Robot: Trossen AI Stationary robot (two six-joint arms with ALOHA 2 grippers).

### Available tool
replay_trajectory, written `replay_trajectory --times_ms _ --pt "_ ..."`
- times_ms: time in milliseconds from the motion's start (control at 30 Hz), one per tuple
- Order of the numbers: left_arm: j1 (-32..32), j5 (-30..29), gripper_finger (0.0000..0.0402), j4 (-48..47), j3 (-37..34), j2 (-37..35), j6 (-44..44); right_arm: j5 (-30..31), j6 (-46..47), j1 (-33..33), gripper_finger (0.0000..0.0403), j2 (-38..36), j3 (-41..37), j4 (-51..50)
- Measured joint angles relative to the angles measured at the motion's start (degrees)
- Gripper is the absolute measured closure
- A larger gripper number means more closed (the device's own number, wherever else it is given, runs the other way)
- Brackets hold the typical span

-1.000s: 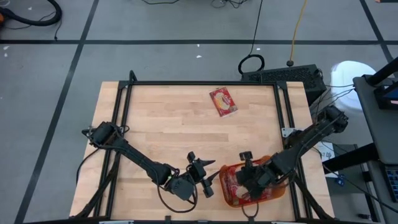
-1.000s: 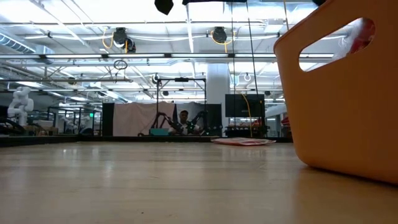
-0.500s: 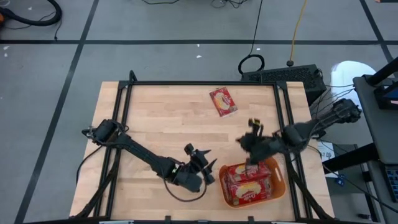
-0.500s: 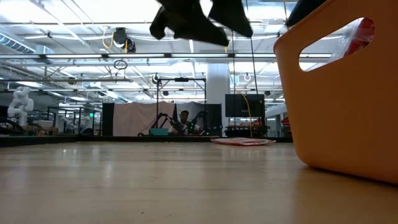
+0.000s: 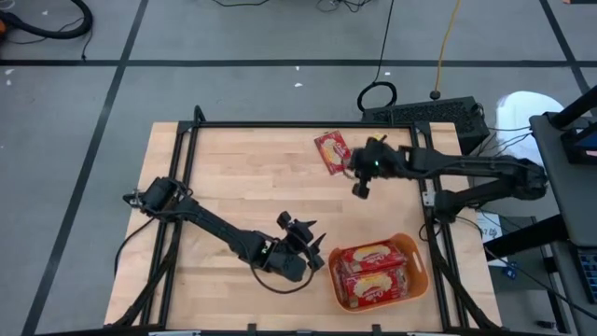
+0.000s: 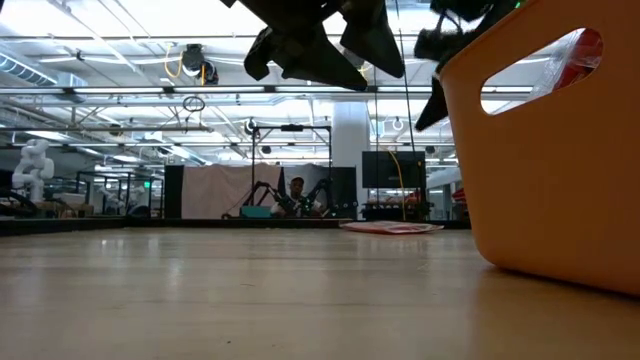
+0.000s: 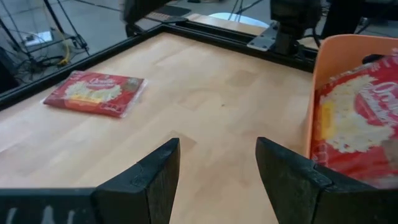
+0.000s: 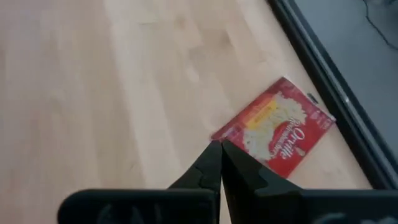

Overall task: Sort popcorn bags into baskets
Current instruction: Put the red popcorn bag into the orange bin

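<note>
- Orange plastic basket (image 5: 421,271) sits at the table's near edge on the right side, holding red popcorn bags (image 5: 373,274) with cream labels, lying flat inside it.
- One loose popcorn bag (image 5: 334,152) lies flat on the wooden table (image 5: 233,187) near the far edge, well apart from the basket.
- Right gripper (image 5: 359,187) hovers just beside the loose bag, above the table; its fingers are pressed together and hold nothing.
- Left gripper (image 5: 313,250) hangs near the basket's left side, fingers spread apart and empty.
</note>
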Motion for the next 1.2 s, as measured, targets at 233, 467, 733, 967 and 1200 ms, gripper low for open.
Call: replay_trajectory --times_ms 233,467,733,967,1200 --pt "-1.05 0.92 0.0188 -0.49 -0.04 0.0 -1.07 -4.24 0.96 -8.46 0.0357 0.63 -3.37 2.81" --pt "2.35 0.01 0.0188 -1.01 -0.04 0.0 4.41 -7.26 3.42 -8.35 0.0278 0.55 -6.27 5.28" --pt "10.87 11.02 0.0188 0.18 -0.04 0.0 3.92 -4.21 14.16 -10.48 0.0216 5.93 -10.58 12.15" --pt "10.82 11.98 0.0188 2.88 -0.04 0.0 4.16 1.66 18.19 -11.32 0.0175 12.54 -11.18 17.35" --pt "8.92 11.88 0.0188 3.02 -0.07 0.0 3.86 1.66 19.74 -13.42 0.015 18.1 -11.18 22.09"
